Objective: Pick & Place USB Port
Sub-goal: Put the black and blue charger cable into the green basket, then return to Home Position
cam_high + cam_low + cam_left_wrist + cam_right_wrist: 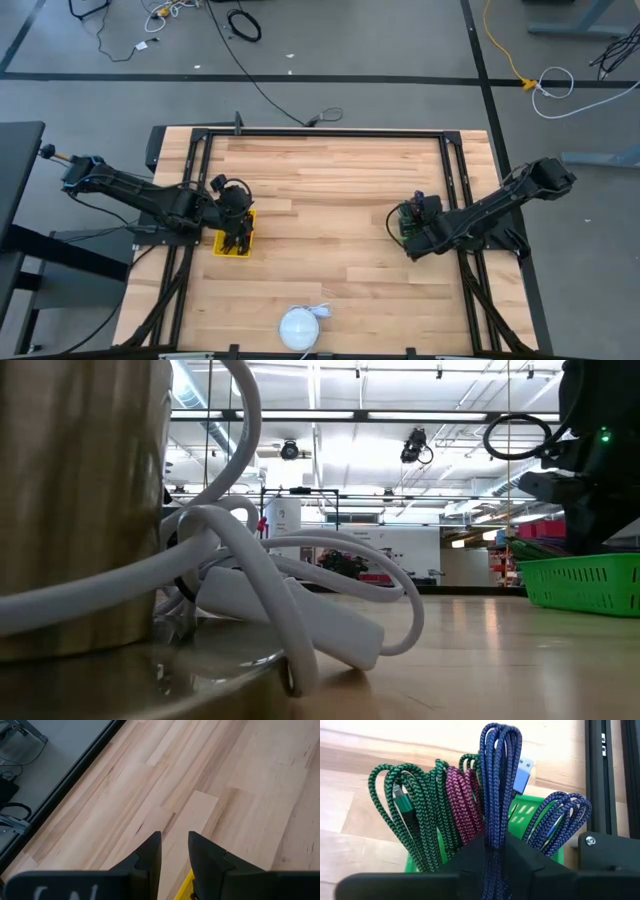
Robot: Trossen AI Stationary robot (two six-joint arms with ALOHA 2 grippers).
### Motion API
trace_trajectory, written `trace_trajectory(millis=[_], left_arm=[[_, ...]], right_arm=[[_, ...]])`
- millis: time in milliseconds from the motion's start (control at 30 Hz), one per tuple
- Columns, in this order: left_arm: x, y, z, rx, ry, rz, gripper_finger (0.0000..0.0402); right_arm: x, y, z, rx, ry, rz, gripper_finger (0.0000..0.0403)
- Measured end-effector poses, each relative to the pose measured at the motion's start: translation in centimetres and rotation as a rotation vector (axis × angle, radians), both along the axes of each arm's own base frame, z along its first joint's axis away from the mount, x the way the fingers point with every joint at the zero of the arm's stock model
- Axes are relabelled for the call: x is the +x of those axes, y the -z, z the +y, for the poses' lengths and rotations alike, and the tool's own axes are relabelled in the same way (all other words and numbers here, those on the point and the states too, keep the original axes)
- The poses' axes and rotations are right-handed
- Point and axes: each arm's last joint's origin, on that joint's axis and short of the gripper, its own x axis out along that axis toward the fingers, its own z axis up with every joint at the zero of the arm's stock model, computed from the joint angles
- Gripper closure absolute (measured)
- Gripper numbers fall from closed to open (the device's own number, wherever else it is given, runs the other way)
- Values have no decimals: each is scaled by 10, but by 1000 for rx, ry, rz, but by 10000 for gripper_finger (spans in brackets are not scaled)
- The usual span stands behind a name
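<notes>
Right wrist view gives you the clearest look at the task's thing: a blue braided USB cable (499, 780), folded into a long bundle, stands lengthwise straight out from the right gripper (496, 851), its looped end farthest from the fingers and a light blue plug (522, 772) showing near that far end. The fingers are slightly open, with the bundle's lower part still between them. Behind it you see the green basket (530, 815), which holds a green braided cable (405, 805), a magenta braided cable (462, 802) and another blue coil (560, 820), all standing on end; the basket's floor and lower walls are hidden behind the fingers. In the high view, the right gripper (412, 222) sits at the basket (402, 226) on the right side of the wooden surface (330, 200), and you cannot make out the cables from up there. The left gripper (236, 222) is over a yellow bin (234, 246) on the left side; its contents are hidden by the arm. Its wrist view shows you the two fingers (150, 857) slightly apart with nothing between them, and only a yellow corner (185, 885) of the bin. Near the front edge lies a white round object (298, 328) with a white cord (300, 590), which fills the left of the low view and blocks part of it.
</notes>
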Motion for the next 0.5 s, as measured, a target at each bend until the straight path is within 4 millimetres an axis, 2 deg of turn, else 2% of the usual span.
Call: trace_trajectory(millis=[167, 500], left_arm=[[0, 0, 0, 0, 0, -1, 299], [0, 0, 0, -1, 0, -2, 299]], right_arm=[[4, -7, 2, 26, -27, 7, 294], [27, -44, 9, -43, -222, -59, 222]])
